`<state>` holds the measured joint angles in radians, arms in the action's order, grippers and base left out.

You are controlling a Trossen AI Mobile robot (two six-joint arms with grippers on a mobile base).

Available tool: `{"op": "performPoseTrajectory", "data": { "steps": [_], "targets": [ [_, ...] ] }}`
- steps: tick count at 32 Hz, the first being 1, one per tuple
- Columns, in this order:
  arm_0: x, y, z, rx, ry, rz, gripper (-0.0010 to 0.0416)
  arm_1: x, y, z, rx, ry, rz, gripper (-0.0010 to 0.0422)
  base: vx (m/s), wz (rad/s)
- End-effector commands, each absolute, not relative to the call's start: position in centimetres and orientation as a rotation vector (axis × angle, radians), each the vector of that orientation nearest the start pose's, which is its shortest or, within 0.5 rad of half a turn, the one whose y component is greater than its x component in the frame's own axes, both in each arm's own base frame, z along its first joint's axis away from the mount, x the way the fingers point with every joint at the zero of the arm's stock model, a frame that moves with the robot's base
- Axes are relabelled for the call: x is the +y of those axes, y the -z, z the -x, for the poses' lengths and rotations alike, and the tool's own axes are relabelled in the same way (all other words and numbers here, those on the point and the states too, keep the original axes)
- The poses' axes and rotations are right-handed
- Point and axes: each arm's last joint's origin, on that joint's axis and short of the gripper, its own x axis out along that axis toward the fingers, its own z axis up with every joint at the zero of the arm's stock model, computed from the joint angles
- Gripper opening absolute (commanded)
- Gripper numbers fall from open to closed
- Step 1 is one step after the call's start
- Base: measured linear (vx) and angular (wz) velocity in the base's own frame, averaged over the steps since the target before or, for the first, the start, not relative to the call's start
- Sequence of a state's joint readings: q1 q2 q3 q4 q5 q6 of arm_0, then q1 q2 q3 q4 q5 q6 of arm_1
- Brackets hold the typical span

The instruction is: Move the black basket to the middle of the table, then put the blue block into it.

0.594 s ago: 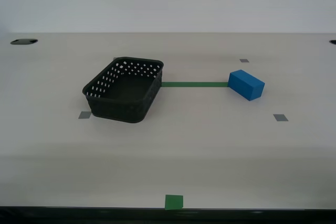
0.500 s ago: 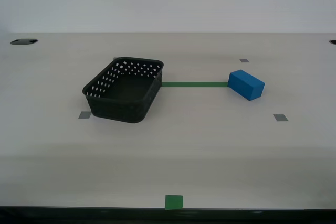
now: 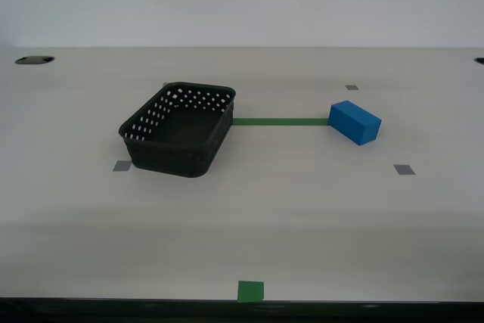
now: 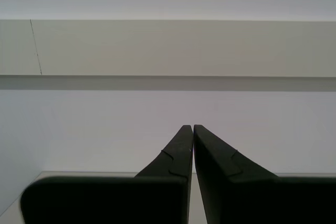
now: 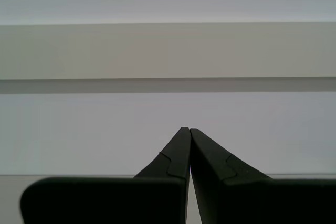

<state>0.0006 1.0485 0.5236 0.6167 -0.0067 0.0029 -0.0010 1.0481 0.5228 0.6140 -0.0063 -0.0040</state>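
Sitting empty: perforated blk basket [image 3: 179, 128]

matte black fingers on my first gripper [image 5: 188, 129], two long wedges tapering to thin tips, tips pressed together. small stepped notch on each inner edge partway down. wide flat black bar with rounded corners across the base. my second gripper [image 4: 192, 127] same build: black tapered fingers, same notches, same rounded black bar, tips meeting with only a hairline seam between. plain smooth surfaces, uniform colour on both. arms out of sight in the exterior view.
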Motion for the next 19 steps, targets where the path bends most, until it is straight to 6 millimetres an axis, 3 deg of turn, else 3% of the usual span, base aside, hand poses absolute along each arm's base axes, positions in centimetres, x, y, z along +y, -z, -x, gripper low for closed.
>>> {"op": "performPoseTrajectory", "data": {
  "steps": [1,19],
  "targets": [
    [0.04,-27.14,-22.66,-0.101,-0.007,-0.002,0.0001,0.01,-27.04,-22.65,-0.093,-0.006,0.002,0.0,0.0,0.0],
    [0.04,-27.35,-22.71,-0.104,-0.007,-0.003,0.0,0.01,-27.06,-22.68,-0.086,-0.006,0.021,0.0,0.0,0.0]
  ]
}}
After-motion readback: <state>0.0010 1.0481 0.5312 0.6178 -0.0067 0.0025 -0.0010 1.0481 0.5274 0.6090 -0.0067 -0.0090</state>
